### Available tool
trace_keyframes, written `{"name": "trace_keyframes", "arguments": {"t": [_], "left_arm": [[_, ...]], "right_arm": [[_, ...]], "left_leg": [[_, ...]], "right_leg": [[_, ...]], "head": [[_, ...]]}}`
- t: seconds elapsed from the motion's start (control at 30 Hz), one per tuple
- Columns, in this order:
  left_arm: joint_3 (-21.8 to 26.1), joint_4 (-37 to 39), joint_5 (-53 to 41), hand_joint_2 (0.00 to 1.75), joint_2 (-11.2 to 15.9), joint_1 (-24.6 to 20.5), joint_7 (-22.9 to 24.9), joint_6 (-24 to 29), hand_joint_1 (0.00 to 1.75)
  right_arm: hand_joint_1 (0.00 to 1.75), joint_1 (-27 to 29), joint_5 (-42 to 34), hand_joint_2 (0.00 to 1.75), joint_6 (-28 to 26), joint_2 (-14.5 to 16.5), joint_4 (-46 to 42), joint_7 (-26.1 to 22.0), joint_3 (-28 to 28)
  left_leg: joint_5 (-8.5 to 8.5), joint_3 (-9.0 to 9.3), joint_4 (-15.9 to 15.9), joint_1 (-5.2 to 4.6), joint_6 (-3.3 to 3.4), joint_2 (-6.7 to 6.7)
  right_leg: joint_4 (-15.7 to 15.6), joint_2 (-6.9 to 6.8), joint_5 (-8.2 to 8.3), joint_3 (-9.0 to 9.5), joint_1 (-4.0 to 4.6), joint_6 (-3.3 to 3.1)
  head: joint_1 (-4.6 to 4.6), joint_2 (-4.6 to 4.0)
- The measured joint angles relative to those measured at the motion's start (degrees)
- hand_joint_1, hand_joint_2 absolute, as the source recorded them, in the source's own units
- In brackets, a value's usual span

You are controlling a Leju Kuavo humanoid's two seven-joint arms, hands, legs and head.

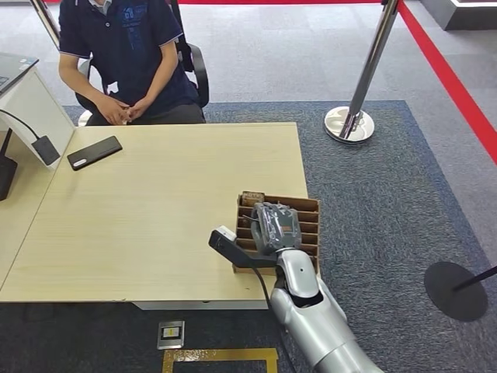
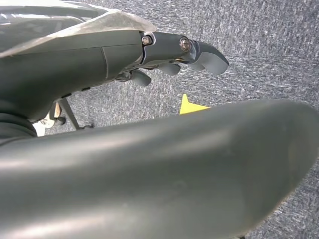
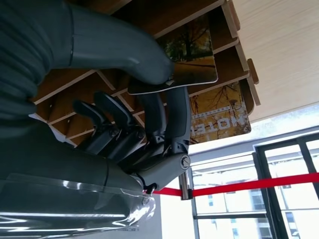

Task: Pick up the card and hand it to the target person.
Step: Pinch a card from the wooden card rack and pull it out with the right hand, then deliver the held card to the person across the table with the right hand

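My right hand (image 1: 276, 225) hovers over a brown wooden card rack (image 1: 309, 211) at the table's near right corner. In the right wrist view the right hand (image 3: 124, 119) pinches a card (image 3: 192, 55) with an autumn-tree picture between thumb and fingers, close over the rack's slots (image 3: 75, 84). A second card (image 3: 222, 114) printed "HOTEL" stands in the rack behind it. The target person (image 1: 126, 54), in a dark blue shirt, sits at the table's far side with hands clasped. My left hand (image 2: 169, 55) hangs over grey carpet, fingers loosely extended, holding nothing.
On the light wooden table (image 1: 158, 202) a black phone (image 1: 94, 152) lies near the person, and a white stand (image 1: 29, 105) sits at the far left. A chrome stanchion (image 1: 352, 120) with a red rope stands to the right on the carpet.
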Motion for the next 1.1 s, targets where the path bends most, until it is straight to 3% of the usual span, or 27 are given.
{"name": "trace_keyframes", "arguments": {"t": [0.4, 0.83, 0.97, 1.1], "left_arm": [[0.0, 0.0, 0.6, 0.0, 0.0, 0.0, 0.0, 0.0, 0.0], [0.0, 0.0, 2.0, 0.0, 0.0, 0.0, -1.1, 0.1, 0.0], [0.4, 0.0, 2.8, 0.0, -0.1, 0.0, -1.5, 0.3, 0.0], [0.9, 0.0, 3.5, 0.0, -0.2, -0.1, -2.1, 0.6, 0.0]], "right_arm": [[1.75, 1.1, 0.4, 1.75, -0.3, -0.1, -2.2, -1.9, -0.1], [1.75, 5.7, -7.6, 1.75, 6.7, -3.8, -26.0, -7.9, 1.5], [1.75, 4.3, -8.6, 1.75, 7.1, -4.6, -29.8, -8.7, 2.7], [1.75, -1.0, -9.6, 1.75, 7.2, -4.7, -31.0, -8.7, 4.2]], "left_leg": [[0.0, -0.01, 0.0, 0.0, 0.0, 0.0], [-0.01, -0.05, 0.0, -0.01, 0.0, 0.0], [0.0, -0.06, 0.0, 0.0, 0.0, 0.0], [0.01, -0.05, 0.0, 0.0, 0.0, 0.02]], "right_leg": [[0.0, 0.0, 0.0, -0.01, 0.0, 0.0], [0.0, 0.0, 0.0, -0.04, -0.01, 0.0], [0.0, 0.0, 0.01, -0.05, -0.01, -0.01], [0.0, 0.0, 0.01, -0.04, -0.01, -0.01]], "head": [[-0.01, 0.0], [-0.01, 0.0], [-0.01, 0.0], [-0.01, 0.0]]}}
